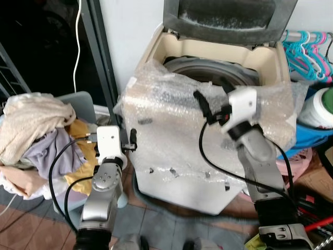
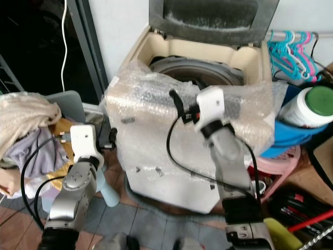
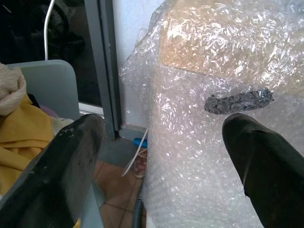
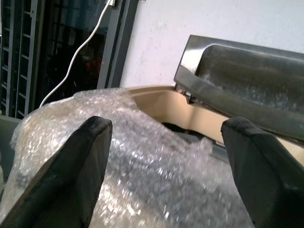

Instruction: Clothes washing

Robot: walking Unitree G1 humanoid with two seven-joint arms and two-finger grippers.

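Note:
A cream top-loading washing machine [image 1: 208, 177] stands ahead with its grey lid [image 1: 229, 18] raised and its drum [image 1: 208, 70] exposed. Bubble wrap [image 1: 166, 120] covers its front and top edge. To the left, a grey-blue chair [image 1: 78, 101] holds a pile of clothes [image 1: 31, 125] in beige, lavender and yellow. My left gripper [image 3: 161, 142] is open and empty, between the chair and the machine's left front corner. My right gripper [image 4: 166, 147] is open and empty, held over the wrapped front rim and facing the drum opening.
A dark doorway with a grey frame [image 1: 104, 62] and a hanging white cable [image 1: 78, 41] lies at the back left. Right of the machine are teal and pink hangers [image 1: 307, 52], a white jar with a green lid [image 1: 320, 107], a blue tub and a pink basket [image 1: 296, 159].

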